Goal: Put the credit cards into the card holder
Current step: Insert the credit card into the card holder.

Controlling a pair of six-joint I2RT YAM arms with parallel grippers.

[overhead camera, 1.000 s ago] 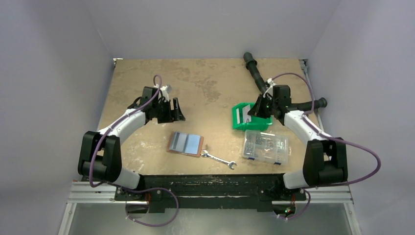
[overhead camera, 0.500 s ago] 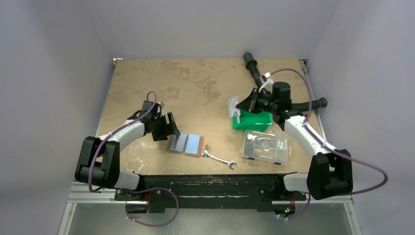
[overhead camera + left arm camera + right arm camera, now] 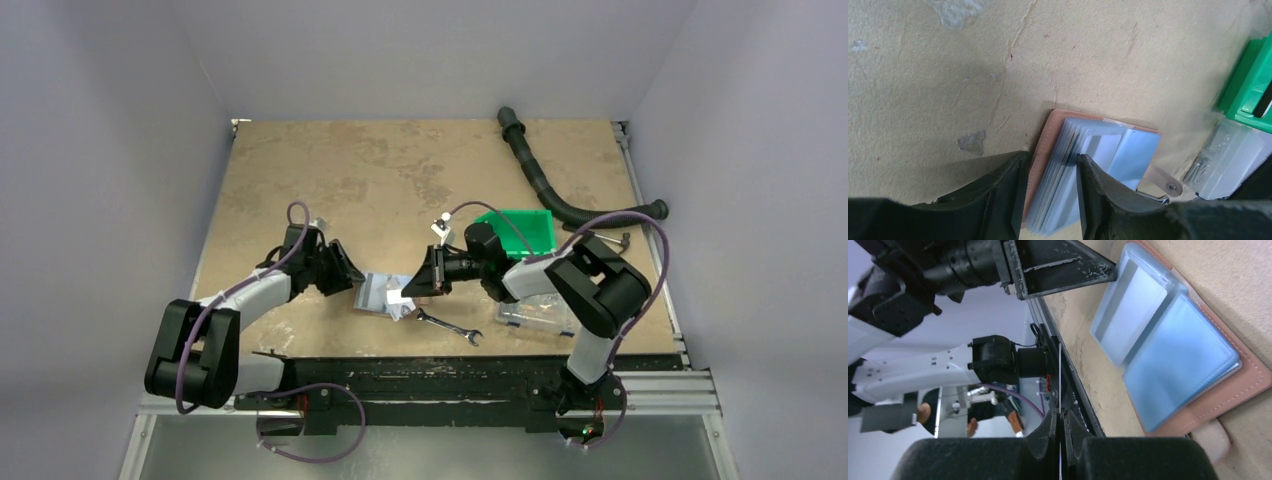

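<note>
The card holder (image 3: 378, 297) lies spread open near the table's front, a reddish-brown cover (image 3: 1047, 145) with a stack of clear blue-tinted sleeves (image 3: 1178, 365). My left gripper (image 3: 343, 277) straddles its left half. One finger (image 3: 1009, 200) sits against the brown outer edge and the other finger (image 3: 1094, 200) rests on the sleeves, so the stack lies between them. My right gripper (image 3: 416, 284) hovers at the holder's right side, shut on a credit card (image 3: 1059, 375) that shows edge-on as a thin pale line. Another credit card is in view in the green bin.
A small wrench (image 3: 447, 327) lies just right of the card holder, near the front edge. Farther right are a green bin (image 3: 522, 230) and a clear compartment box (image 3: 535, 313), partly hidden by the right arm. A black hose (image 3: 540, 180) curves along the back right.
My right arm swung left from the green bin to the card holder, carrying the card. My left gripper moved down and toward the table's front onto the holder's left half and its jaws narrowed on the sleeves.
</note>
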